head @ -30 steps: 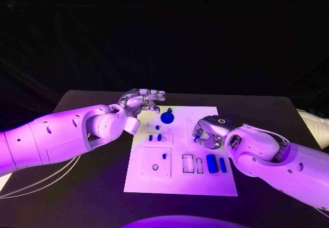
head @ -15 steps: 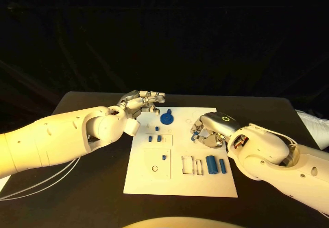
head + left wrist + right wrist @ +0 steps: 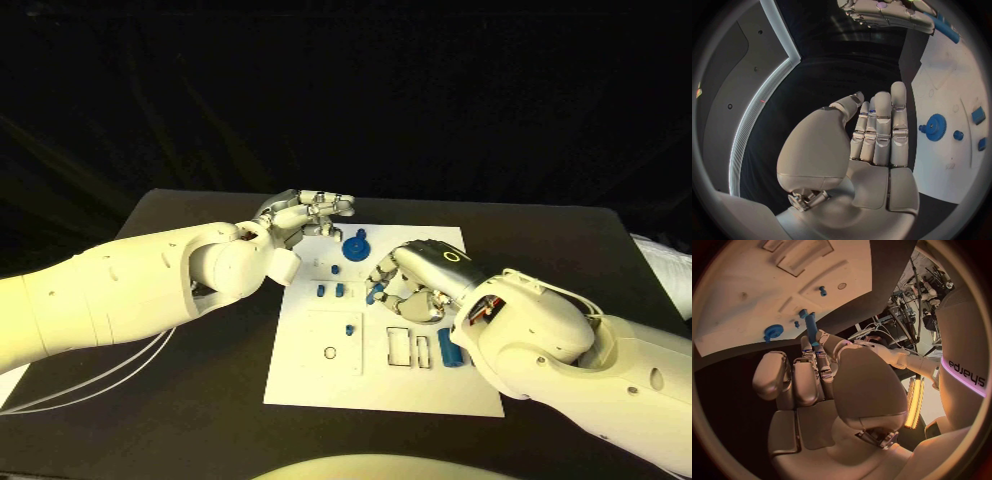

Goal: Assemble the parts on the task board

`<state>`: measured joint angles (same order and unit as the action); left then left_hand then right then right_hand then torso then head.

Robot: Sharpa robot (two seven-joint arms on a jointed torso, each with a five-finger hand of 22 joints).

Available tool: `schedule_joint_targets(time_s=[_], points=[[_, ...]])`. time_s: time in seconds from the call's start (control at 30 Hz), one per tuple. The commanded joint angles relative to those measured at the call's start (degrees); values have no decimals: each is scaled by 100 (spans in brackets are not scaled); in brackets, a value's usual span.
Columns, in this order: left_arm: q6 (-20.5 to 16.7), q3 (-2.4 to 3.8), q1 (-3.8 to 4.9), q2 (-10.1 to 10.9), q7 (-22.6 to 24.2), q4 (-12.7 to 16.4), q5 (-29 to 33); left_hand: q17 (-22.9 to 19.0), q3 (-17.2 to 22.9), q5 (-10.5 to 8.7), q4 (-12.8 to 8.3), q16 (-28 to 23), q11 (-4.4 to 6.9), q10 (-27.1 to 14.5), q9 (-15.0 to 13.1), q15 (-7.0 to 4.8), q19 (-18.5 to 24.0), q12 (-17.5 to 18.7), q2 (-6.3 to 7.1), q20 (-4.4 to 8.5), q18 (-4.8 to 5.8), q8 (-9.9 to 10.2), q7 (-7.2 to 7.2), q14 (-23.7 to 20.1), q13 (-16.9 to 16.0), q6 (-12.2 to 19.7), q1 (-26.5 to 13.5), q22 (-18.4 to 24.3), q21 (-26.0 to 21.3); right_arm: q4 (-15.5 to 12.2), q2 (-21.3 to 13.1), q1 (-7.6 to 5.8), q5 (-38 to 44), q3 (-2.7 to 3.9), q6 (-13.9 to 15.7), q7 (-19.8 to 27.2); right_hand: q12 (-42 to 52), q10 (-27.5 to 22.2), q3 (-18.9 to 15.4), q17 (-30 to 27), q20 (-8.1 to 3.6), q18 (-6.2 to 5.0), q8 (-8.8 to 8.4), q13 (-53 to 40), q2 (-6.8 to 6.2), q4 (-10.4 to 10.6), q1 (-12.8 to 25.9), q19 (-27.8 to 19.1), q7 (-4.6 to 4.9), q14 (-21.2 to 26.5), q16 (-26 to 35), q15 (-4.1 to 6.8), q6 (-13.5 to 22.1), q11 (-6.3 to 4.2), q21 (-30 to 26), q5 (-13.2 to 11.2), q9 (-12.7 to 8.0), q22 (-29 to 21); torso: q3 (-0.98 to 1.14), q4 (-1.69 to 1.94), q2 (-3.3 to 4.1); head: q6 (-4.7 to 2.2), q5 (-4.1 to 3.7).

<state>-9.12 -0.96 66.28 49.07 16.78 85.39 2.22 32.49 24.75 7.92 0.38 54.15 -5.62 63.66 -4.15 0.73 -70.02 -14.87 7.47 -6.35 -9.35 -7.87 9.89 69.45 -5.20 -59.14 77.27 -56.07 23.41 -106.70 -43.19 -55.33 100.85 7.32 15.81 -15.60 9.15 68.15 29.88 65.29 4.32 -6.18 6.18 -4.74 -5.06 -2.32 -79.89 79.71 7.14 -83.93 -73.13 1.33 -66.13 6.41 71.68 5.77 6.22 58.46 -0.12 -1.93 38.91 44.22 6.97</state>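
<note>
The white task board (image 3: 310, 385) lies in the middle of the black table. My right hand (image 3: 418, 276) hovers over the board's middle and pinches a long blue part (image 3: 375, 293) between thumb and fingers. The right wrist view shows that blue part (image 3: 811, 324) sticking out past the fingertips of the right hand (image 3: 823, 385). My left hand (image 3: 307, 214) hangs at the board's far left corner, near the blue gear (image 3: 356, 246). In the left wrist view the left hand (image 3: 873, 145) holds nothing, its fingers stretched out side by side beside the gear (image 3: 934, 127).
Two small blue blocks (image 3: 329, 291) stand left of the right hand. A small blue peg (image 3: 349, 329) stands in the square plate. A blue cylinder (image 3: 449, 346) lies by two narrow slots (image 3: 407, 347). Bare table surrounds the board.
My right hand has moved left across the board toward its middle, carrying the blue part. The left hand has stayed at the far left corner.
</note>
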Motion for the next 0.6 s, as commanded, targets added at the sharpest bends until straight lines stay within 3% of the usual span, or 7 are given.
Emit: schedule_joint_targets(time_s=[0.03, 0.4, 0.6], points=[[111, 4, -2, -29, 30, 4, -19, -8, -5, -10, -26, -20, -3, -22, 6, 8, -37, -31, -18, -7, -102, -21, 3, -49, -8, 23, 60, 8, -32, 22, 180, 65, -36, -52, 45, 172, -26, 399, 50, -12, -27, 33, 14, -50, 38, -43, -72, 23, 17, -221, -5, 48, -34, -340, 17, 41, 6, -15, -6, 9, 0, 22, 38], [120, 4, -3, -72, 31, -3, -21, -8, -5, -10, -26, -20, -3, -22, 6, 8, -37, -31, -18, -7, -102, -21, 3, -49, -8, 23, 60, 8, -32, 451, 780, 327, -54, -264, -106, 406, -52, 394, 83, -15, -34, 27, 0, -53, 47, -70, -81, 10, 25, -218, -5, 44, -16, -333, 4, 75, 6, -39, -5, 14, 6, 51, 116], [122, 4, -3, -77, 32, 0, -33, -8, -5, -10, -26, -20, -3, -22, 6, 8, -37, -31, -18, -7, -102, -21, 3, -49, -8, 23, 60, 8, -32, 654, 944, 450, -69, -319, -196, 460, -62, 392, 96, -16, -38, 25, -5, -54, 53, -80, -84, 5, 29, -217, -6, 41, -11, -329, 0, 87, 6, -47, 2, -1, 14, 70, 156]])
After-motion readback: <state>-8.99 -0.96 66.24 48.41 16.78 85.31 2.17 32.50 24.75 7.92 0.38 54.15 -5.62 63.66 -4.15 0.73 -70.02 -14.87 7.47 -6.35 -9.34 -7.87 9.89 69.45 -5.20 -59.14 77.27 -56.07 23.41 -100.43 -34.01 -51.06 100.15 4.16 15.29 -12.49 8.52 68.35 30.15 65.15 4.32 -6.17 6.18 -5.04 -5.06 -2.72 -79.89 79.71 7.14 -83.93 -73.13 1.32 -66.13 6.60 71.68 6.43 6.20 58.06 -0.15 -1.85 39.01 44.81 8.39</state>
